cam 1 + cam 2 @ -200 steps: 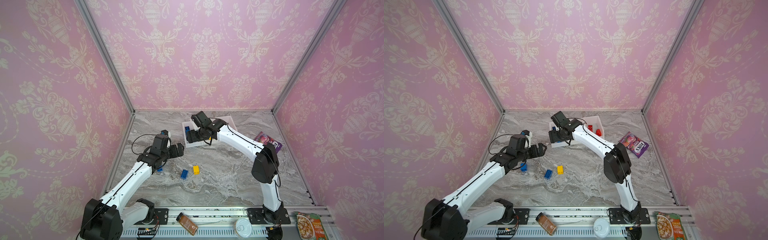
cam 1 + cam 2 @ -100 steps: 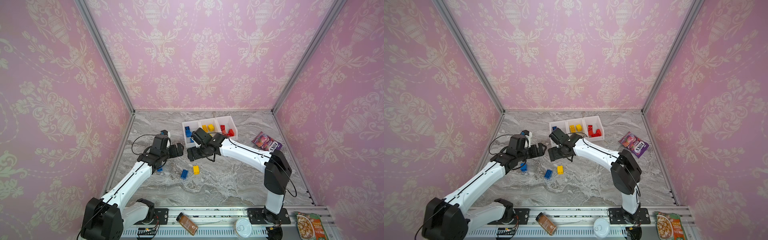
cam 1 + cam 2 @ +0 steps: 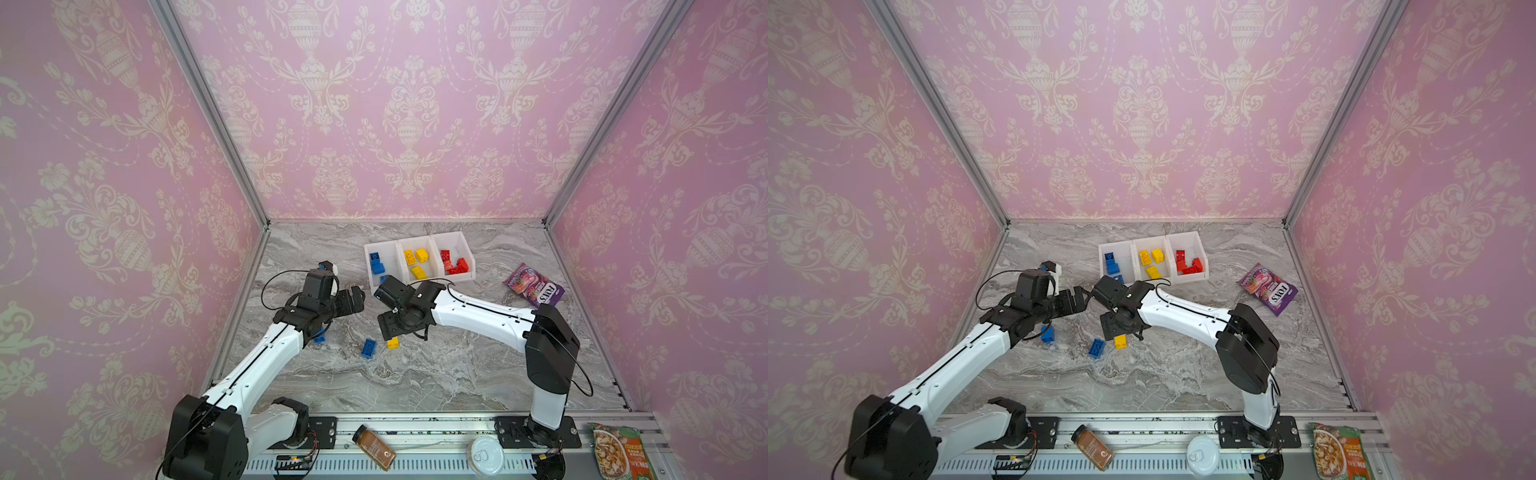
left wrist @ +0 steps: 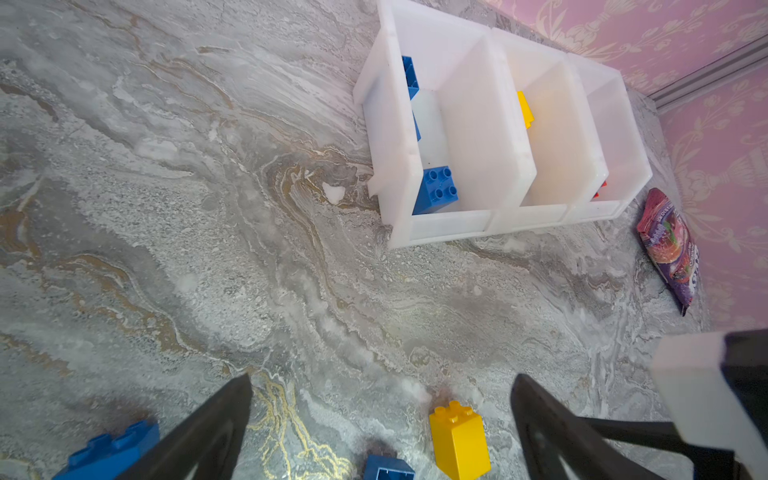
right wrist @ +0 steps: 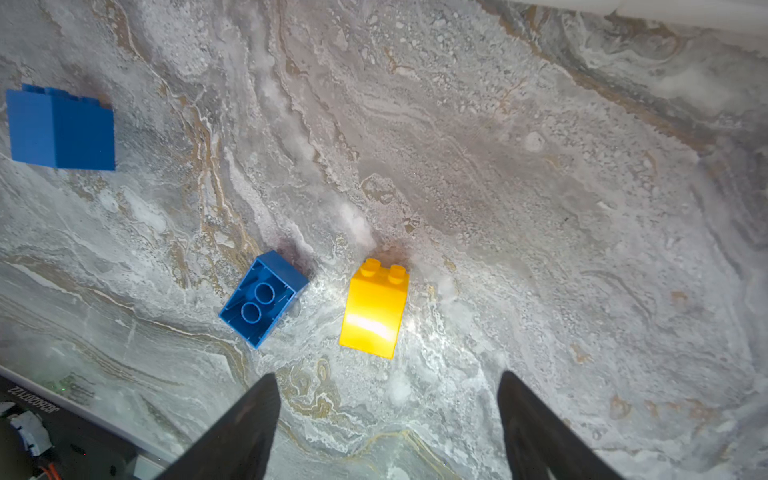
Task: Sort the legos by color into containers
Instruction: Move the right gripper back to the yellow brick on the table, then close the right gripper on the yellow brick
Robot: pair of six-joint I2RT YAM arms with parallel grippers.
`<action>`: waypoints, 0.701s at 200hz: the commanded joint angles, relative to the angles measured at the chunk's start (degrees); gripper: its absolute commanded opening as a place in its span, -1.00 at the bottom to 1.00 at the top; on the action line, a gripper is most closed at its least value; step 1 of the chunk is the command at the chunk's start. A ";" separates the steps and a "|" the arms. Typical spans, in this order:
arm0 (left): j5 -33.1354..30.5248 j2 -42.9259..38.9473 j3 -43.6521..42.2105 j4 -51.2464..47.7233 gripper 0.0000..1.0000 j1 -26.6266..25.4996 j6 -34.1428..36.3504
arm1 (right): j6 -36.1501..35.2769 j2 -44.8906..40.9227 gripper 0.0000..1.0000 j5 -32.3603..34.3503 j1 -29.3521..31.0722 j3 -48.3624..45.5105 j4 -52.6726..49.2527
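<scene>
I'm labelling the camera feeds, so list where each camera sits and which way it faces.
Top views: high at the front, looking down at the table and bins; left arm and right arm show.
Left wrist: on the left arm, facing the bins; the open left gripper shows.
Right wrist: on the right arm, facing down at the yellow brick; the open right gripper shows.
Shared: both wrist views hold the yellow brick and the blue brick beside it.

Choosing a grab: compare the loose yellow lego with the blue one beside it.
Besides colour, the yellow lego lies on its side, studs toward the bins; the blue lego is tipped, hollow underside showing. The yellow lego faces the right end effector's open gap; the blue lego sits off to one side. Both lie loose on the table.
</scene>
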 commanded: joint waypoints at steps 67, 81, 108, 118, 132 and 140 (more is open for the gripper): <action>0.04 -2.55 -2.98 -3.25 0.99 2.22 0.29 | 0.23 9.13 0.28 1.62 0.67 3.12 -0.62; 0.53 -2.58 -3.19 -2.96 0.99 2.40 0.13 | -0.30 10.03 0.28 2.15 0.69 3.91 -0.75; 1.02 -2.59 -3.28 -2.60 0.99 2.63 -0.11 | -0.76 11.50 0.28 1.69 0.71 5.31 -0.79; 1.02 -2.67 -3.19 -2.74 0.99 2.63 -0.10 | -0.76 11.82 0.28 1.46 0.67 5.61 -0.88; 1.02 -2.78 -3.01 -2.90 0.99 2.67 -0.01 | -0.83 12.16 0.28 1.60 0.72 5.72 -1.00; 1.02 -2.78 -2.98 -2.83 0.99 2.77 -0.01 | -0.98 12.26 0.27 1.65 0.66 5.72 -1.14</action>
